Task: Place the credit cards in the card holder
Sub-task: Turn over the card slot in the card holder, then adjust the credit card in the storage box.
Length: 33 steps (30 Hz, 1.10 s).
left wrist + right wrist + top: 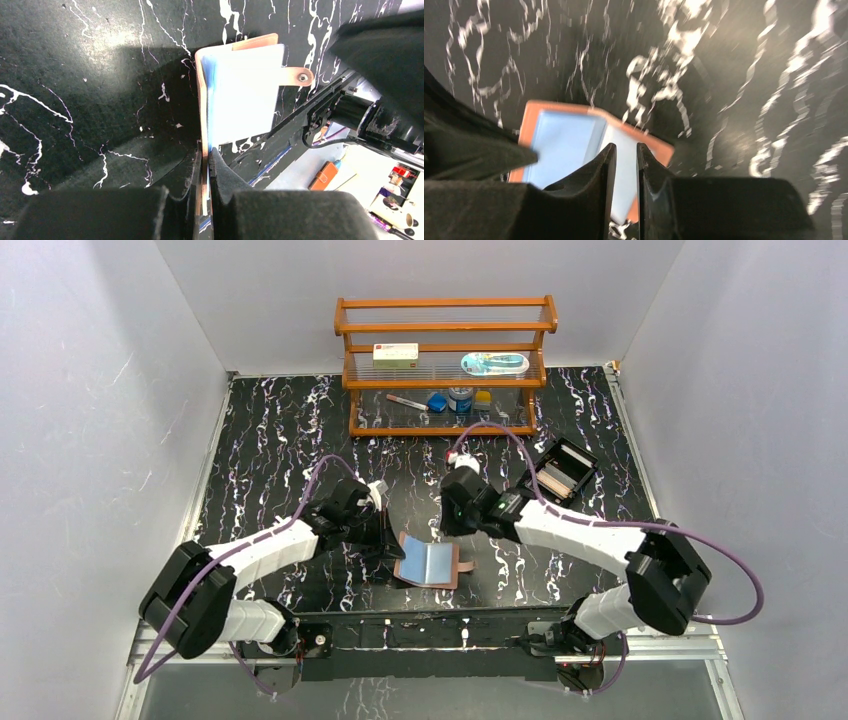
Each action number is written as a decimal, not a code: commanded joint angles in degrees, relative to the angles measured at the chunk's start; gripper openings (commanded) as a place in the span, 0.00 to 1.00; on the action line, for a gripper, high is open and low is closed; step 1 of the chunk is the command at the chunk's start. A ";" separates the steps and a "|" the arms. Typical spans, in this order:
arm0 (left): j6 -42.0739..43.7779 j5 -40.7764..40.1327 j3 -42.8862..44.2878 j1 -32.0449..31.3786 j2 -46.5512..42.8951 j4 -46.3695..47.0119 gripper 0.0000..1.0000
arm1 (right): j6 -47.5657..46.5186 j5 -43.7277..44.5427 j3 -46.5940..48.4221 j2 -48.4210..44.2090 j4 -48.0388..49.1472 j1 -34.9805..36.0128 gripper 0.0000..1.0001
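The card holder [430,562] lies opened on the black marbled table between the two arms, tan-pink outside with bluish clear sleeves facing up. My left gripper [386,540] is shut on its left edge; in the left wrist view the fingertips [206,152] pinch the leather edge of the card holder [245,95], whose snap tab [300,76] sticks out on the far side. My right gripper [452,525] hovers just above the card holder [564,145], its jaws [625,146] a narrow gap apart with nothing between them. Pale credit cards [556,480] lie in a black tray.
The black compartment tray [578,462] sits at the right rear of the table. A wooden shelf rack [445,365] at the back holds a white box with a red label [395,354] and small items. White walls enclose the table on three sides.
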 commanded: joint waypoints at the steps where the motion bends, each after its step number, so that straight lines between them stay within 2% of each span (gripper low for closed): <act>1: 1.55 1.53 2.74 -0.29 -3.56 -4.23 0.00 | -13.59 11.05 6.92 -3.40 -5.04 -4.47 0.30; 9: 1.96 2.03 2.79 -0.34 -6.91 -6.08 0.00 | -34.30 15.00 10.81 -3.82 -6.52 -21.54 0.41; 14: 2.10 2.87 2.58 -0.29 -9.10 -7.02 0.00 | -45.56 18.52 10.16 -2.29 -3.01 -27.20 0.46; 17: 2.22 3.45 2.93 -0.32 -9.69 -7.83 0.00 | -50.12 16.33 11.15 -0.71 -2.88 -31.00 0.50; 20: 1.84 3.87 2.89 -0.29 -10.26 -7.79 0.00 | -53.79 14.79 11.35 1.37 -3.68 -33.87 0.66; 23: 1.31 4.19 2.61 -0.29 -10.70 -7.00 0.00 | -57.04 11.96 11.20 3.30 -3.84 -36.56 0.75; 27: 1.75 4.40 2.52 -0.29 -10.45 -6.77 0.00 | -60.44 8.93 10.98 5.14 -3.69 -38.45 0.81; 33: 1.90 4.80 1.93 -0.29 -10.10 -6.16 0.00 | -65.95 8.34 6.68 5.09 -1.22 -38.78 0.82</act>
